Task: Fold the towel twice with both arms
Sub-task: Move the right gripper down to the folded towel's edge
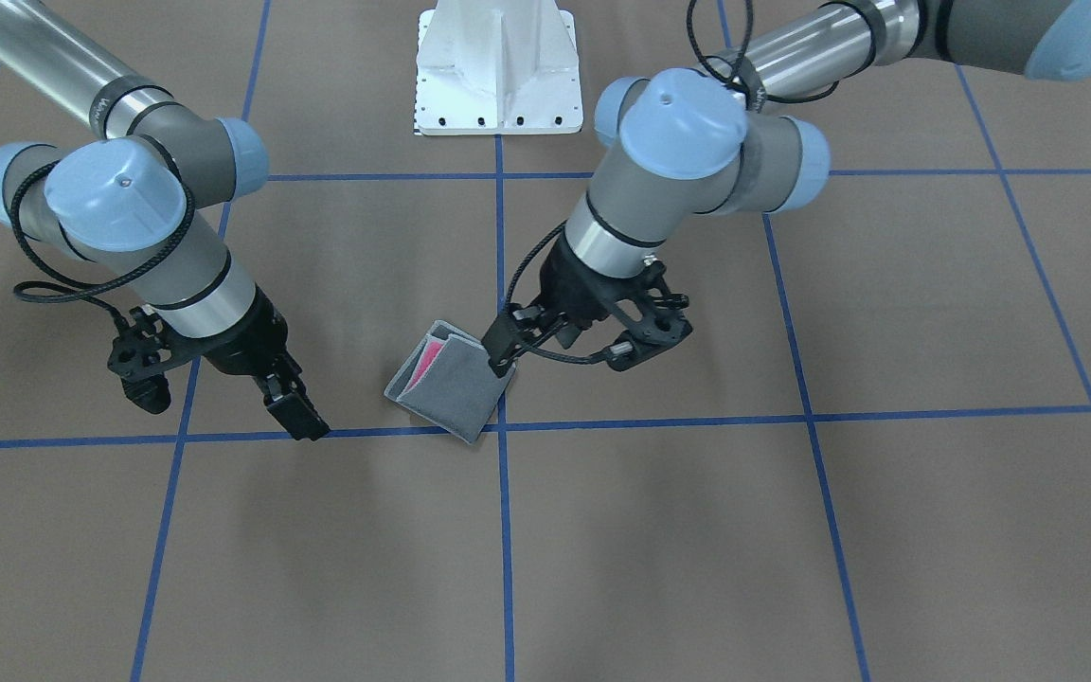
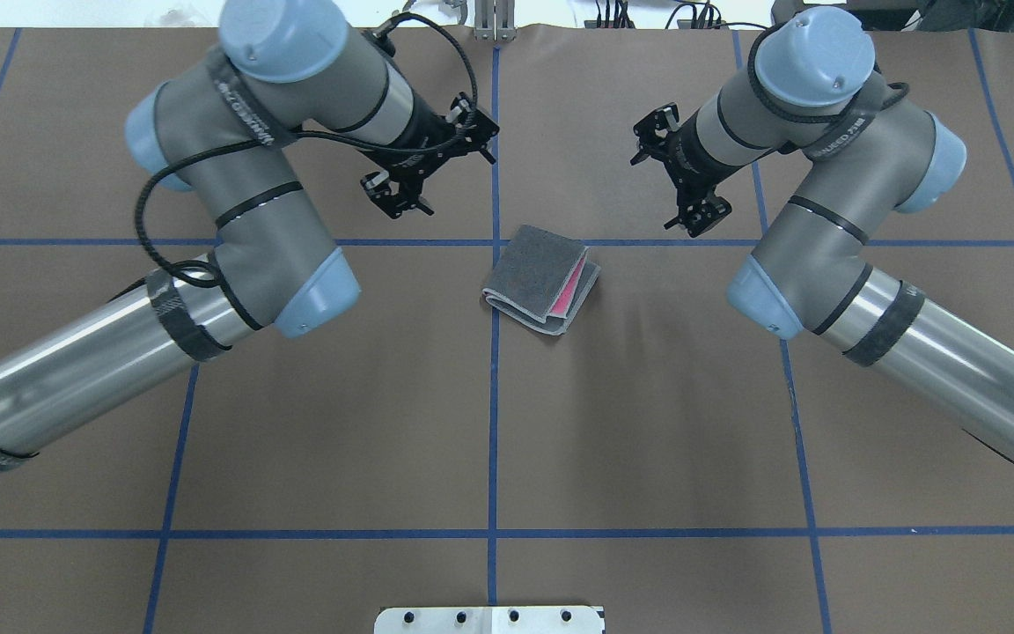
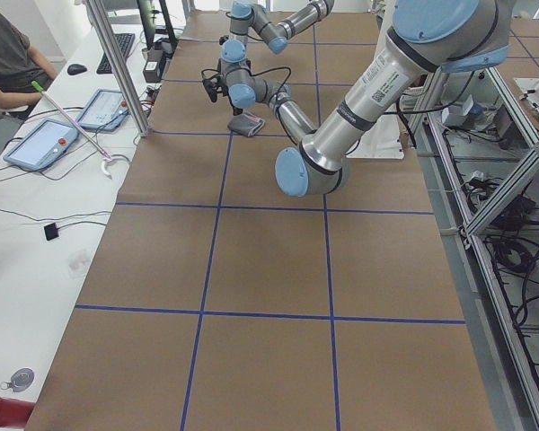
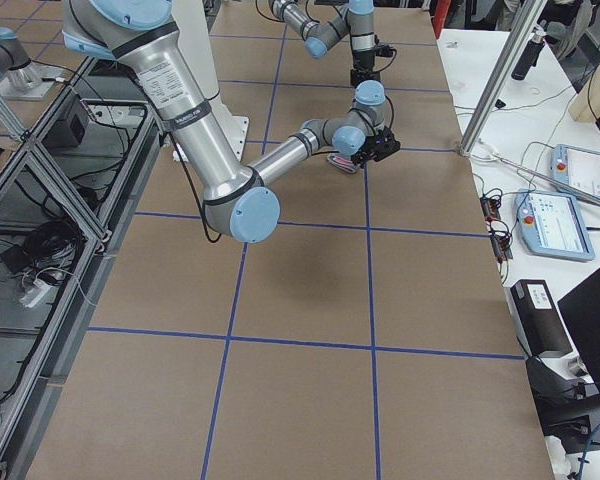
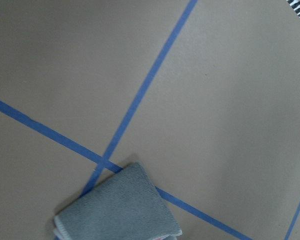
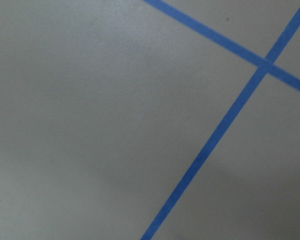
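The towel (image 1: 451,379) lies flat near the table's middle. It is folded small, grey face out, with pink showing at its open edge. It also shows in the overhead view (image 2: 542,277) and at the bottom of the left wrist view (image 5: 120,210). My left gripper (image 1: 569,346) is open and hovers just beside the towel; one fingertip (image 1: 500,352) overlaps its corner in the front view. It holds nothing (image 2: 432,158). My right gripper (image 1: 223,403) is open and empty, apart from the towel on its other side (image 2: 670,172). The right wrist view shows only bare table.
The brown table top carries a grid of blue tape lines (image 2: 494,396). The white bolted pedestal (image 1: 498,66) stands at the robot's side of the table. A side desk with tablets (image 3: 45,144) and a metal post (image 3: 117,63) lies beyond the far edge.
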`<state>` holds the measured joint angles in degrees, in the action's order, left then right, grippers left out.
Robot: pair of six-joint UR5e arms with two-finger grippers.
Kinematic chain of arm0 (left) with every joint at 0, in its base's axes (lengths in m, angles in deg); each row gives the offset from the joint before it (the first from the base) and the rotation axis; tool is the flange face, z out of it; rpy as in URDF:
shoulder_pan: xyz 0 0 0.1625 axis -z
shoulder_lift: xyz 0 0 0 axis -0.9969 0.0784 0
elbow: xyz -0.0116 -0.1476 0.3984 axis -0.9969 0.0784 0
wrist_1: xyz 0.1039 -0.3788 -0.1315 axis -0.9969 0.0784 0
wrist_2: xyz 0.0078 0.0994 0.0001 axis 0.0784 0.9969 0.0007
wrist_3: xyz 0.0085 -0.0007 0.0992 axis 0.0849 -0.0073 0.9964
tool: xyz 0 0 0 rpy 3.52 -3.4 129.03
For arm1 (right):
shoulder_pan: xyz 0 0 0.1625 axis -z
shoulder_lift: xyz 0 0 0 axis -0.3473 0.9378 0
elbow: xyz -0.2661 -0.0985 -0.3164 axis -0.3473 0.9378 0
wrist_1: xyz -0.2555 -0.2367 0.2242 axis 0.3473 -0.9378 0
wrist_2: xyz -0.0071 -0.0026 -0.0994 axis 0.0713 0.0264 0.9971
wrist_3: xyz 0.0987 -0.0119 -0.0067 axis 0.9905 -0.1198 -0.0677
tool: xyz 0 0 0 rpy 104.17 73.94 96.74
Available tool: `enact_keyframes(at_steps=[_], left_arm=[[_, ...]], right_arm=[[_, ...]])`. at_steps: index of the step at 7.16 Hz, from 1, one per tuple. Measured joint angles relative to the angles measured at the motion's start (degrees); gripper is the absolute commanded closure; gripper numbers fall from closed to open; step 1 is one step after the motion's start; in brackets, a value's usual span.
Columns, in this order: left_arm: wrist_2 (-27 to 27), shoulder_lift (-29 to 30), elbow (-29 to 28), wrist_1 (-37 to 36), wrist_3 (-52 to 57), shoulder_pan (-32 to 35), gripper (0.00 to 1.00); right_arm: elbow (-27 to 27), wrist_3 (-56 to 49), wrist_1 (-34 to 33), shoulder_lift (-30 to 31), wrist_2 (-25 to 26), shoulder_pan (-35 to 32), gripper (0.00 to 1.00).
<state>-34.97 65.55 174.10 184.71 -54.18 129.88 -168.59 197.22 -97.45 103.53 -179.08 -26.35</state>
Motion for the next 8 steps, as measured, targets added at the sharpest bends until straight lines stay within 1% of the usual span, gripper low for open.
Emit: enact_keyframes(at_steps=[2, 5, 6, 8], left_arm=[[-3.00, -4.19, 2.71, -0.02, 2.12, 3.22, 0.00], [-3.64, -5.14, 3.01, 0.00, 2.44, 4.62, 0.00], [-3.62, -5.15, 2.97, -0.01, 2.45, 4.68, 0.00], [-3.50, -5.17, 2.92, -0.04, 2.44, 4.63, 0.00]], right_arm=[[3.50, 6.21, 4.19, -3.59, 4.57, 3.71, 0.00], [7.75, 10.02, 8.09, -6.42, 9.93, 7.11, 0.00], [8.57, 7.54, 8.71, -6.70, 10.24, 7.47, 0.00], [8.73, -6.56, 8.02, -6.50, 9.42, 7.81, 0.00]])
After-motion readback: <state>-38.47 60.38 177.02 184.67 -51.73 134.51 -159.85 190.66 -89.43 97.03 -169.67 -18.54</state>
